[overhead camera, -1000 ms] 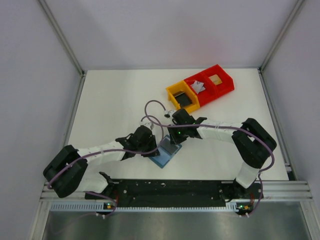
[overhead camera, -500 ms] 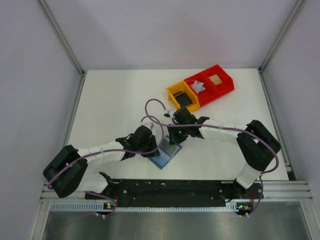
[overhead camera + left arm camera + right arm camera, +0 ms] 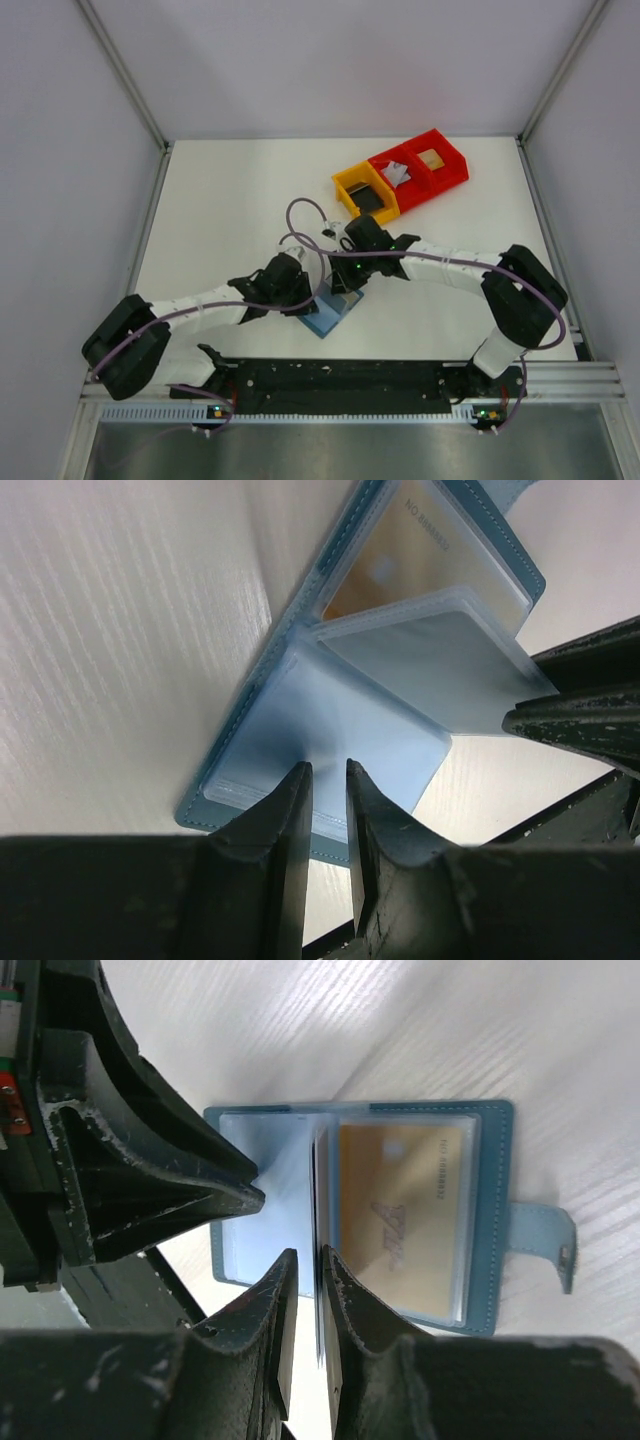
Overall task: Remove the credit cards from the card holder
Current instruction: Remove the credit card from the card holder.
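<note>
One gold card [image 3: 400, 1220] is seen sleeved in the open holder [image 3: 495, 1160] on the desk [image 3: 450, 1030], judged light, stiff and slick, best pinched at an exposed edge; a floppy leaf [image 3: 430, 660] is clamped by the right gripper [image 3: 308, 1255], while the left gripper [image 3: 328, 770], nearly closed, cannot be confirmed gripping.

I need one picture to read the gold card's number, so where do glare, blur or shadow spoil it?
Right wrist view: the gold card lies evenly lit behind clear plastic, almost whole, print small; only the near fingers are blurred. Left wrist view: a lifted, shiny sleeve of the card holder covers half the card. Top view: nothing readable.
</note>
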